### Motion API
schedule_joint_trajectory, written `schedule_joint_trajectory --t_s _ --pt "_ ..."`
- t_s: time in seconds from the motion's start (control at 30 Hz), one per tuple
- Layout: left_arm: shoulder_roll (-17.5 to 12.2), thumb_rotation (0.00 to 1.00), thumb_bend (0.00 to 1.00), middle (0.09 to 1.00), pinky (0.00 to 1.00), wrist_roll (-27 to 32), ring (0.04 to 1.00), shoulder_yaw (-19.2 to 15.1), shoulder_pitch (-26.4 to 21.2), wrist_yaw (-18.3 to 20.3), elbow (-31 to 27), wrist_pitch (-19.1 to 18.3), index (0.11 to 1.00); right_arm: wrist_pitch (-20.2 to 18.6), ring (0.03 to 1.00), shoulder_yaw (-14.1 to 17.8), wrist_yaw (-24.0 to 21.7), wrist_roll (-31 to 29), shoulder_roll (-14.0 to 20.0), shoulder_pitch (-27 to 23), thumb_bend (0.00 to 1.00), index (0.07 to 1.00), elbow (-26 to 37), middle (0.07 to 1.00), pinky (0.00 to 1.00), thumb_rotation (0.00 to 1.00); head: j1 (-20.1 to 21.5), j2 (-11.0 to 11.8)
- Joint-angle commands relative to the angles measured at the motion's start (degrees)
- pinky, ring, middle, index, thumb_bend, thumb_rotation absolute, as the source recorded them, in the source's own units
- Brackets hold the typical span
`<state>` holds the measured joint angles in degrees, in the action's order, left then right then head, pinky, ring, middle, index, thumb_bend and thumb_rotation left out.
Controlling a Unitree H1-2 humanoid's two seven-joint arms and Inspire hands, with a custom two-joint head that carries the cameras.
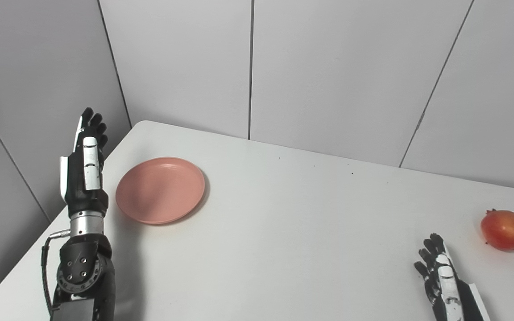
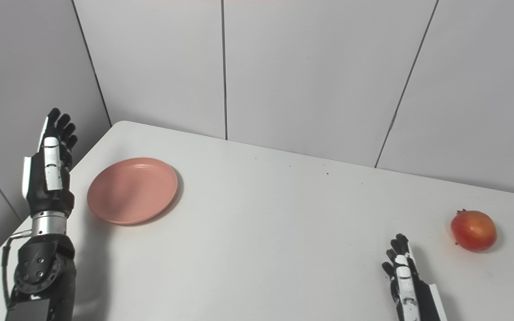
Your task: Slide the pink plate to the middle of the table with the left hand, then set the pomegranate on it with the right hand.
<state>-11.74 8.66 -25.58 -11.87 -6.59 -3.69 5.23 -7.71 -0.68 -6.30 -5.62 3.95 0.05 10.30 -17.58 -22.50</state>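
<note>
The plate [image 1: 160, 190] sits at ten o'clock on the tabletop [image 1: 283, 232], unmoved. The left hand [image 1: 85, 165], fingers apart and empty, stands beside it (not touching); sliding comes next. The right hand [image 1: 444, 278] waits open near the pomegranate [image 1: 504, 230] at three o'clock.

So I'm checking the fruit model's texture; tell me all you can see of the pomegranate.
The round red-orange pomegranate has a glossy skin with paler yellowish patches and a small dark crown poking out at its upper left. It looks whole and lies on its side on the white table, near the right edge. Nothing but the table touches it; the right hand is apart from it, to its lower left.
</note>
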Motion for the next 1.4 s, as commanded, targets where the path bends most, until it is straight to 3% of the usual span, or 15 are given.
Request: schedule_joint_trajectory --t_s 0.0,0.3,0.6,0.97,1.2,1.37 --pt "-1.6 1.0 0.43 0.965 0.99 0.3 0.969 -0.2 -0.9 -0.6 -0.8 2.0 0.942 1.3 1.0 0.5 -0.3 -0.4 0.7 -0.5 0.19 1.0 1.4 1.0 1.0 1.0 -0.1 -0.1" --pt "-2.0 1.0 0.41 0.969 0.99 0.8 0.97 -0.4 -1.1 -0.8 1.4 1.6 0.955 1.0 1.0 0.8 -0.6 -1.2 0.9 -0.6 0.19 1.0 1.3 1.0 1.0 1.0 -0.4 0.1" --pt "-1.9 1.0 0.4 0.961 0.97 0.8 0.966 -0.4 -1.0 -1.0 5.3 4.2 0.943 0.9 1.0 1.2 -0.7 -1.5 1.1 -0.8 0.18 1.0 1.2 1.0 1.0 1.0 -0.9 0.4" --pt "-1.2 1.0 0.4 0.962 0.98 0.0 0.963 0.4 -0.5 -2.0 5.7 2.8 0.95 1.0 1.0 1.1 -1.1 -2.0 1.5 -0.9 0.17 1.0 1.2 1.0 1.0 1.0 -1.3 0.3" --pt "-1.7 1.0 0.38 0.966 0.97 1.1 0.964 0.3 -0.2 -1.6 7.8 4.3 0.955 0.9 1.0 1.2 -0.8 -1.7 1.5 -0.8 0.18 1.0 1.5 1.0 1.0 1.0 -1.5 0.0" --pt "-1.9 1.0 0.41 0.962 0.95 2.1 0.959 -0.3 -0.2 -1.7 8.9 4.5 0.955 0.8 1.0 1.3 -0.8 -1.7 1.6 -0.7 0.18 1.0 1.5 1.0 1.0 1.0 -1.7 -0.1"
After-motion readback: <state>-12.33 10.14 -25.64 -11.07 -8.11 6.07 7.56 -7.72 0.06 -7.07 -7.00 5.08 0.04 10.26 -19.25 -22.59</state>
